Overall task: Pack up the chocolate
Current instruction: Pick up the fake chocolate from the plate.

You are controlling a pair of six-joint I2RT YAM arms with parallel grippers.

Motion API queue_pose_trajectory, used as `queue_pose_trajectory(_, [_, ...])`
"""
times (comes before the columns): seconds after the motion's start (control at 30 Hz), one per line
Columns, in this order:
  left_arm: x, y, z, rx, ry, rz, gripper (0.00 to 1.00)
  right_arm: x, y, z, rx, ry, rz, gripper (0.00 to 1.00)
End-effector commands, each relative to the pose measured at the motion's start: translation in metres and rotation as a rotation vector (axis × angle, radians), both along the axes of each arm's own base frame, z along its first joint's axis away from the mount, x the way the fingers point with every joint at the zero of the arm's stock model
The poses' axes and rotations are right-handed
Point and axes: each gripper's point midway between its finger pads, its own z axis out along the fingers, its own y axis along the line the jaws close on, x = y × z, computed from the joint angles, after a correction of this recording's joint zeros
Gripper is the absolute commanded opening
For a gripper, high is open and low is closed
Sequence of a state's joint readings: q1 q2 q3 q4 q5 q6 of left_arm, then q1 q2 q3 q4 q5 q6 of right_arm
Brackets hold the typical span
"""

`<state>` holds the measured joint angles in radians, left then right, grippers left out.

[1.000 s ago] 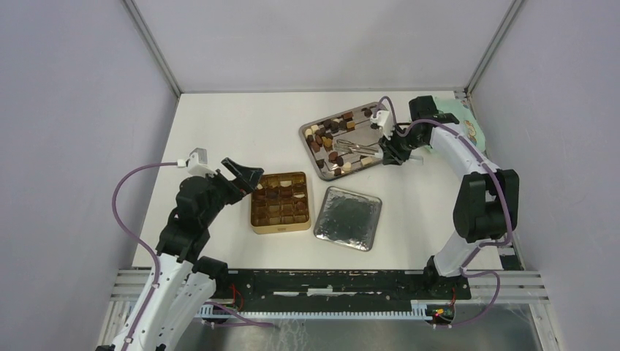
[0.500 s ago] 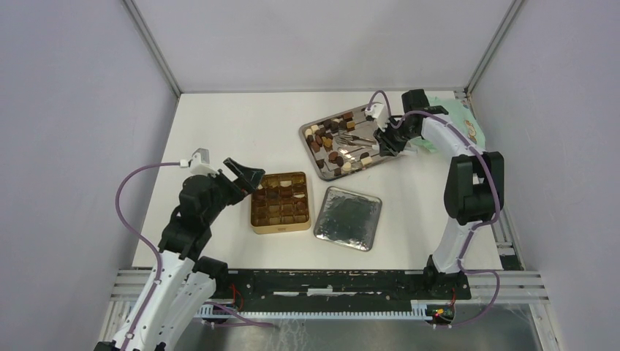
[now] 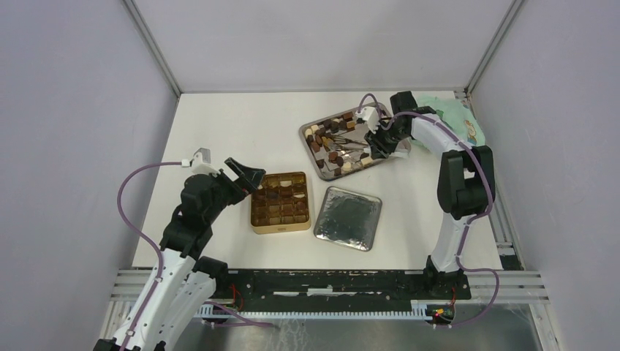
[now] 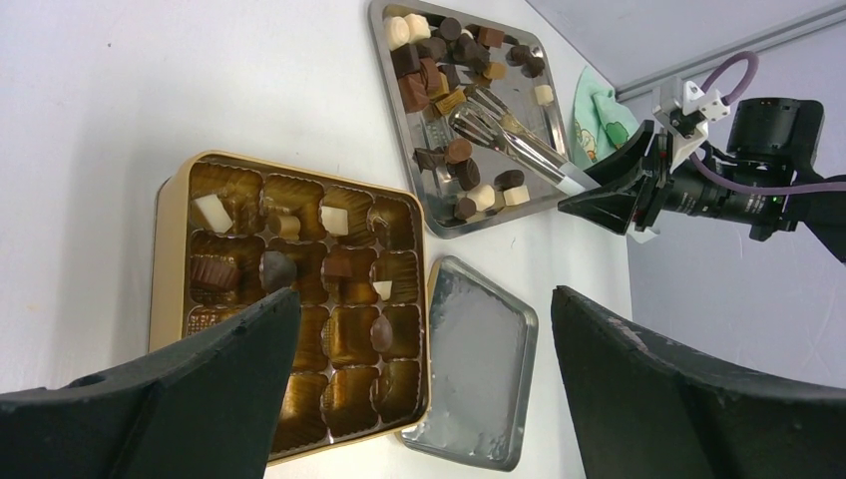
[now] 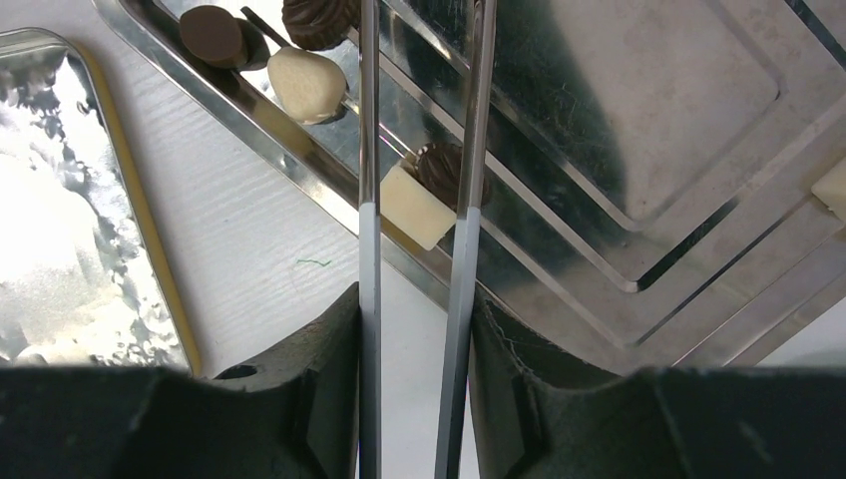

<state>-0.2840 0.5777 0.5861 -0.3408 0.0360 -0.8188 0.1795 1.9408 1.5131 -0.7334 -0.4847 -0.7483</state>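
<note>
Right tool (image 5: 414,329) holds tongs (image 5: 465,150) across tray rim (image 5: 239,135)

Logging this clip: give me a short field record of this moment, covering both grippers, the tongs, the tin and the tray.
left gripper: open, empty, raised near the gold tin's left edge
right gripper: shut on the tongs, over the steel tray
tongs: reaching across the tray among loose pieces
chocolate: mostly loose on the tray, some in the tin
gold tin: partly filled, several compartments empty
steel tray: toward the back of the table, just right of centre
silver lid: flat, right of the tin
green cloth: beyond the tray
</note>
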Motion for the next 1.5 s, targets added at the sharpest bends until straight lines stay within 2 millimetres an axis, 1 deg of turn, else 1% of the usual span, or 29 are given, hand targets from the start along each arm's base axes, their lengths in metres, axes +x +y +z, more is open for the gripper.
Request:
queue_pose_trajectory(0.0, [0.003,-0.004,0.009,-0.049,-0.026,0.001,1.0,0.023,0.007,0.014,0.01,-0.067,-0.015,0.43])
queue_pose_trajectory(0.13, [0.002,-0.004,0.009,-0.048,-0.026,0.002,1.0,0.025,0.011,0.012,0.011,-0.066,-0.013,0.43])
queue_pose_trajectory(0.27, [0.001,-0.004,0.008,-0.05,-0.025,0.001,1.0,0.031,0.014,0.012,0.005,-0.079,-0.019,0.43])
queue_pose_trajectory(0.4, [0.001,-0.003,0.008,-0.05,-0.025,0.004,1.0,0.034,0.016,0.012,-0.001,-0.08,-0.021,0.41])
queue_pose_trajectory(0.53, [-0.001,-0.003,0.008,-0.052,-0.025,0.006,1.0,0.032,0.015,0.017,-0.004,-0.094,-0.019,0.3])
queue_pose_trajectory(0.67, [-0.002,-0.002,0.008,-0.053,-0.028,0.009,0.99,0.028,0.01,0.028,-0.01,-0.144,-0.025,0.17])
queue_pose_trajectory(0.77, [-0.003,-0.001,0.008,-0.053,-0.028,0.011,0.99,0.023,0.007,0.038,-0.01,-0.174,-0.026,0.11])
queue_pose_trajectory(0.83, [-0.003,-0.001,0.008,-0.052,-0.027,0.012,0.99,0.019,0.005,0.045,-0.008,-0.187,-0.029,0.1])
queue_pose_trajectory(0.93, [-0.003,-0.001,0.007,-0.052,-0.026,0.011,0.99,0.013,0.004,0.055,0.004,-0.204,-0.024,0.1])
queue_pose_trajectory(1.07, [-0.003,-0.002,0.007,-0.055,-0.027,0.009,0.99,0.003,0.007,0.069,0.033,-0.22,-0.008,0.1])
queue_pose_trajectory(1.23, [-0.004,-0.001,0.006,-0.056,-0.025,0.013,0.99,-0.015,0.019,0.085,0.111,-0.214,0.038,0.1])
queue_pose_trajectory(1.33, [-0.004,0.0,0.003,-0.053,-0.019,0.017,0.99,-0.032,0.031,0.097,0.175,-0.207,0.089,0.1])
queue_pose_trajectory(1.47, [-0.003,0.001,-0.003,-0.038,0.005,0.025,0.99,-0.064,0.05,0.105,0.236,-0.19,0.189,0.09])
